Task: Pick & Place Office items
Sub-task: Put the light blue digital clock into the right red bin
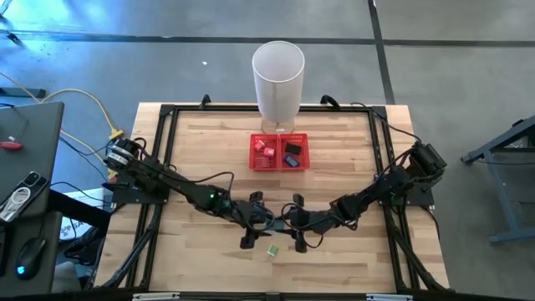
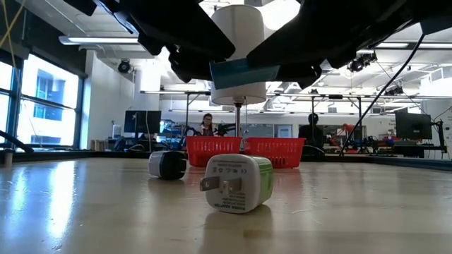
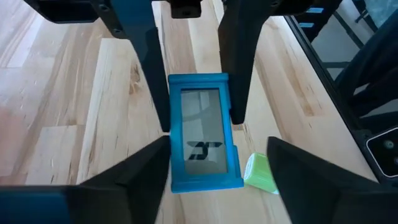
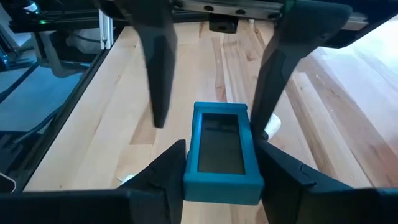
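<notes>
A blue block-like office item with a dark window (image 4: 221,146) hangs above the middle of the table between both grippers; the low view shows it (image 2: 240,73) well clear of the wood. My right gripper (image 4: 221,160) is shut on it from the table's right. My left gripper (image 3: 217,163) faces it from the left, open, its fingers on either side of the item's other end. Below them a green-white plug-like piece (image 2: 236,183) lies on its side on the table (image 1: 272,250), and a dark-and-white piece (image 2: 167,164) rests nearby. My left gripper: one finger (image 3: 155,163) stands right at the blue item's long side and I cannot tell whether it touches; the other finger (image 3: 292,171) is plainly apart from it. My right gripper pinches the blue item's two long sides (image 4: 194,163) between its two fingers, at the end nearer the table's right. The fingers come from the right, slanting a little downward, and lie along the item. The item is lifted clear, roughly level, window up.
A red mesh two-compartment tray (image 1: 279,168) sits at the table's far middle with small pieces in both halves. A tall white cylinder bin (image 1: 278,75) stands just behind it. A dark frame (image 1: 167,125) runs around the tabletop. People and desks show in the room beyond.
</notes>
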### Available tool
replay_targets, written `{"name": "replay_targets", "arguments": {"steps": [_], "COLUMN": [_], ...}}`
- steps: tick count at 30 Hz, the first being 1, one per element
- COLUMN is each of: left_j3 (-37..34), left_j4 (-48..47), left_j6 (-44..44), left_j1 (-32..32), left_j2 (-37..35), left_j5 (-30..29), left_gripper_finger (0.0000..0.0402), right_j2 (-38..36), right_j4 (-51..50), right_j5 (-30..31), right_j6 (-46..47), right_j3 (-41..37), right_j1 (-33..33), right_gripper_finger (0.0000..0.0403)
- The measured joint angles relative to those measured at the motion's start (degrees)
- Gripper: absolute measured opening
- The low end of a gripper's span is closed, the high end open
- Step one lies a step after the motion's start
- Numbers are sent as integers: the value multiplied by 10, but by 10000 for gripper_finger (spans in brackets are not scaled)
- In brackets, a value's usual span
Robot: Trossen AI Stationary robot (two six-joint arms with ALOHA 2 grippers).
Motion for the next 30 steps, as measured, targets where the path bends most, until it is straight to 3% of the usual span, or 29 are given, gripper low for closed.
{"name": "replay_targets", "arguments": {"steps": [4, 8, 18, 30], "left_j3": [0, 0, 0, 0], "left_j4": [-1, -13, -180, -307], "left_j6": [-6, -15, -29, -74], "left_j1": [0, 0, 0, -6], "left_j2": [0, -15, -105, -125], "left_j5": [-2, -3, -5, -6], "left_gripper_finger": [311, 341, 346, 346], "right_j2": [0, 0, 0, -51], "right_j4": [2, 1, -26, -169], "right_j5": [1, 1, 24, 141], "right_j6": [0, 1, 22, 122], "right_j3": [0, 0, 0, 0], "right_j1": [0, 0, 1, 11], "right_gripper_finger": [146, 145, 145, 145]}}
